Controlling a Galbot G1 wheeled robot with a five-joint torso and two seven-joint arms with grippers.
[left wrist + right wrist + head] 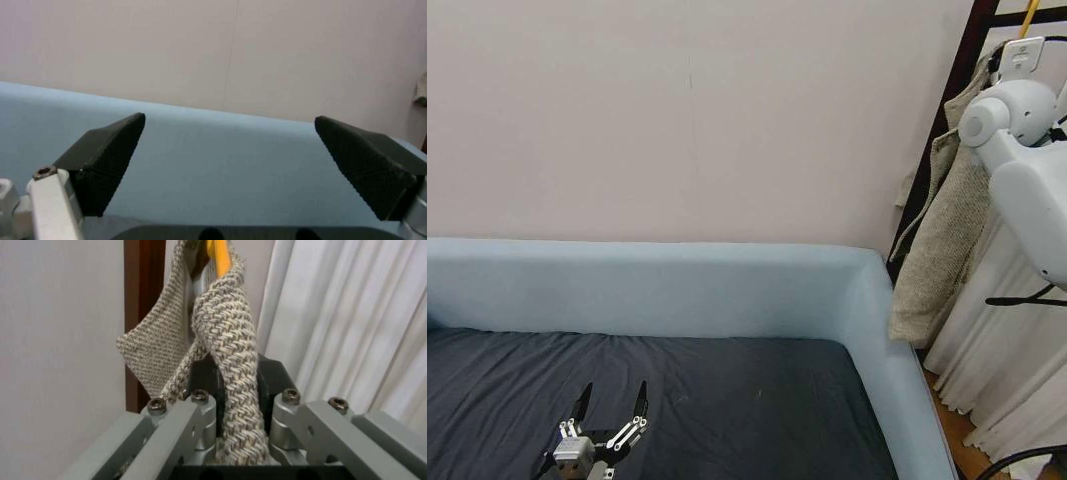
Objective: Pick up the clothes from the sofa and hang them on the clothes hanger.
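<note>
Closest to the lens in the right wrist view, a thick fold of the knit (227,315) runs straight down between the 2 metal linkages of the right gripper (237,390), whose jaws are pressed in on it – the fabric is pinched there, with dark pads showing behind it. Above the jaws the knit rises to a yellow hanger (217,255), and a flat flap of it hangs beside a dark wooden post (143,290); a white curtain (333,315) falls on the other side. From the head view the right arm (1027,180) is raised high at the right, next to the knit (942,240), which hangs along the post (947,110) just off the end of the sofa (677,290), in front of the curtain (997,340). The left gripper (614,390) sits low over the dark seat cushion (727,400), its 2 ribbed fingers (110,155) spread wide with nothing between them – they point toward the pale blue backrest and the plain wall (677,120) behind it.
</note>
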